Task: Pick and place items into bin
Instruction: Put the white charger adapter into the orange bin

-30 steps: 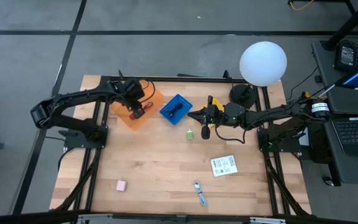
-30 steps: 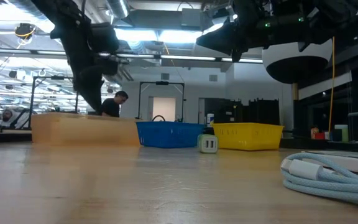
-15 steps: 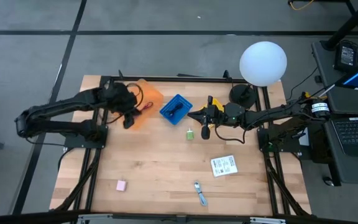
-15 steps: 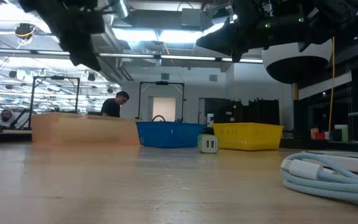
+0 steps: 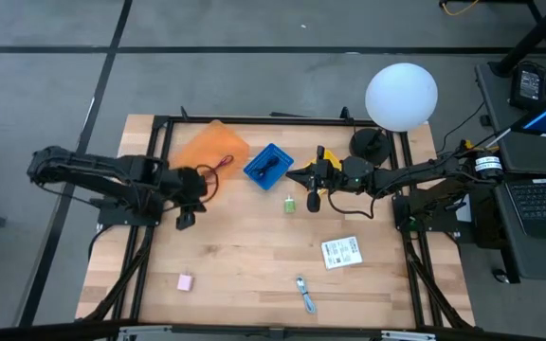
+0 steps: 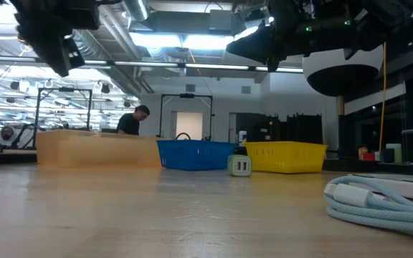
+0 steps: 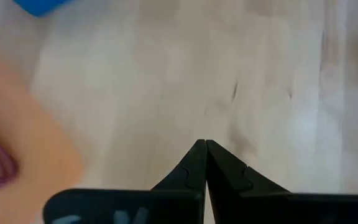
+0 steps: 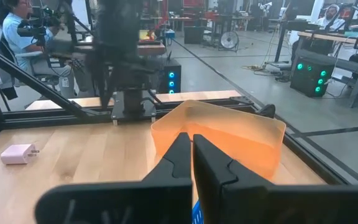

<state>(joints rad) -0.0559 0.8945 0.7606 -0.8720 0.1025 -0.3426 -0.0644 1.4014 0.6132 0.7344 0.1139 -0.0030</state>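
Observation:
My left gripper [image 5: 186, 197] is shut and empty above bare wood, just off the near-left side of the orange bin [image 5: 211, 148]; the wrist view shows its fingertips [image 7: 205, 148] meeting. The red cord [image 5: 220, 167] lies in the orange bin. A black coiled cable [image 5: 269, 166] sits in the blue bin [image 5: 267, 163]. My right gripper [image 5: 313, 188] hangs shut beside the yellow bin [image 6: 285, 156], holding nothing. The green piece [image 5: 291, 204], white printed packet [image 5: 341, 252], pink block [image 5: 185, 281] and light-blue coiled cable lie loose on the table. I see no white card.
A white globe lamp [image 5: 401, 95] stands at the table's far right corner. Black frame rails [image 5: 150, 256] run along the table's left and right sides. Bare wood lies between the bins and the loose items near the front edge. People sit in the room beyond.
My left gripper has drawn back from over the orange bin, moving toward the table's left and near edge and out past the bin's rim. The red cord stays in the orange bin. My right arm has kept still.

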